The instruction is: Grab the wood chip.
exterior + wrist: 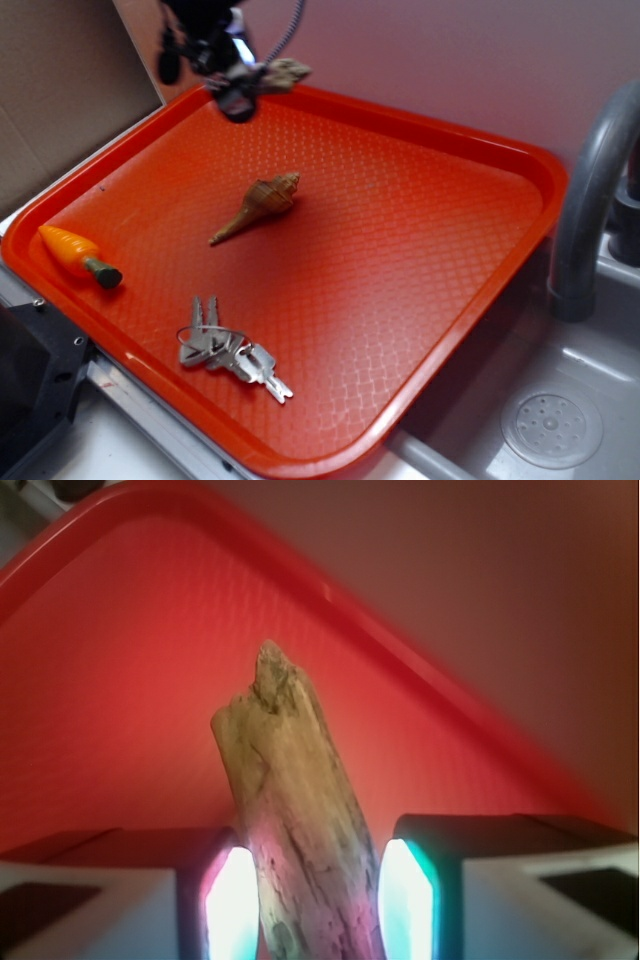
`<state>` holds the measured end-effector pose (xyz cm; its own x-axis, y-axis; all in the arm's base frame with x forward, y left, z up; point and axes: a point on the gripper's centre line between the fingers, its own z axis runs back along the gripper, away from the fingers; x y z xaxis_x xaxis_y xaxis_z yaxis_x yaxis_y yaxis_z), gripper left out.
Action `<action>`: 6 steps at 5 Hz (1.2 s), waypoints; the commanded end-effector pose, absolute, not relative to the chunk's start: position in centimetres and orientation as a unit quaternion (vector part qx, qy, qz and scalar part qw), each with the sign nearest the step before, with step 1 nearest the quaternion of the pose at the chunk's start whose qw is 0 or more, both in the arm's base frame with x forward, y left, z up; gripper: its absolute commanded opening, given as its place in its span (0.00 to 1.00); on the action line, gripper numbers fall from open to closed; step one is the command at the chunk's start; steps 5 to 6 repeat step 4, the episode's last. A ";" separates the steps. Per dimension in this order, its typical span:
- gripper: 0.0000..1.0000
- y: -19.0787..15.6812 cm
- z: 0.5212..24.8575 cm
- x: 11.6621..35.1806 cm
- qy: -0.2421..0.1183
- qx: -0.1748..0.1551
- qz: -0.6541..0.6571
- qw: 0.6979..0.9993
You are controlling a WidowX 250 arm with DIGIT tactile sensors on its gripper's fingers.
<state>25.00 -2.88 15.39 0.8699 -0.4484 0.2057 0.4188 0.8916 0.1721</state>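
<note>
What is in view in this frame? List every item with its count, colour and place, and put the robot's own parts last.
Flat textured plastic tray: 1, red-orange, fills the middle of the exterior view.
Spiral pointed seashell: 1, tan, near the tray's centre.
Toy carrot: 1, orange with a green stem end, at the tray's left edge.
Metal keys on a ring: 1 bunch, silver, near the tray's front edge.
Curved faucet pipe: 1, grey, right of the tray.
Round sink drain: 1, grey, bottom right.
Jagged weathered wood chip: 1, grey-brown, lifted above the tray's far corner, between the fingers.
Gripper: 1, black, shut on the wood chip, at the top left of the exterior view.
</note>
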 end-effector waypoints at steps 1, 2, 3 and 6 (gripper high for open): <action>0.00 -7.4 22.3 23.6 -0.066 0.078 -0.002 0.995; 0.00 -6.6 21.6 23.4 -0.021 0.127 0.076 0.989; 0.00 -6.5 21.2 23.1 -0.026 0.112 0.054 0.992; 0.00 -6.5 21.2 23.2 -0.031 0.108 0.042 0.993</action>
